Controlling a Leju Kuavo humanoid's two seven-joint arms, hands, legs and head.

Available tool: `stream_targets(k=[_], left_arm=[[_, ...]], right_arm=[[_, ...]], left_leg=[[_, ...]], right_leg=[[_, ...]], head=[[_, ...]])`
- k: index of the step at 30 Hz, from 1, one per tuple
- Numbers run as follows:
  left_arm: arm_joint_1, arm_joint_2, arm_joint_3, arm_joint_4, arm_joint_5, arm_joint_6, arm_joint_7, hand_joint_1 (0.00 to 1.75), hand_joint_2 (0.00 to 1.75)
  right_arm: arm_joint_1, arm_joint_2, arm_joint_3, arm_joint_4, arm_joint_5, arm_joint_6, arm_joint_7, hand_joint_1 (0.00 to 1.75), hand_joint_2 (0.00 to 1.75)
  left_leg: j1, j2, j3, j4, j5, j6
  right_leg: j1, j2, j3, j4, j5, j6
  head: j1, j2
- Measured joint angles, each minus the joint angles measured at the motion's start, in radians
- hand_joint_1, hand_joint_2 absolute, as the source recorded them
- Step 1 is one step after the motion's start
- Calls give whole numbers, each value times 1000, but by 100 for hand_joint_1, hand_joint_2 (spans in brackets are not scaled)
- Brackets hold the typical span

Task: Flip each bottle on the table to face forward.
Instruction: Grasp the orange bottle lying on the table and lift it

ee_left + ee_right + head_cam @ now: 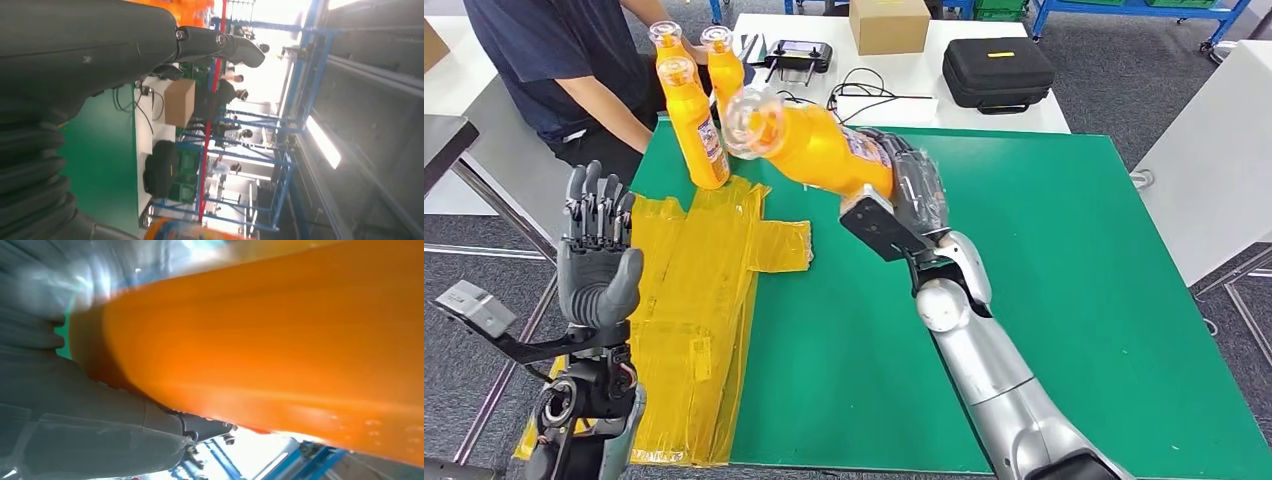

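The right hand (916, 190) grips a tilted orange bottle (824, 145) above the bench (1024, 300), likely mid-flip; beside it, the left hand (599, 250) fingers spread empty.

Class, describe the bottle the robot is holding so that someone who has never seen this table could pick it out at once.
Start at the green table and follow the silver right arm up to its right hand. The held bottle is orange, with a clear cap, and is lifted above the table. Unlike the three orange bottles standing upright near the table's far left corner, it is tilted over, its cap pointing towards them.
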Motion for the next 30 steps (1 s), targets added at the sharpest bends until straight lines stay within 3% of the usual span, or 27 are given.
stream_targets(k=[6,17,30], left_arm=[[-13,-10,-16,14,-14,11,6,0,175],[-63,-32,-36,41,-125,135,7,0,175],[-74,-35,-46,53,-146,156,2,0,175]], right_arm=[[-18,36,9,38,1,9,18,175,175],[-79,164,53,100,21,53,90,175,175],[-93,224,109,111,49,87,147,175,175]], left_leg=[[0,0,-3,0,0,0],[0,0,-3,0,0,0],[0,0,-3,0,0,0]], right_leg=[[0,0,-2,0,0,0],[0,0,-4,1,0,0],[-1,0,-4,1,0,0]], head=[[0,0],[0,0],[0,0]])
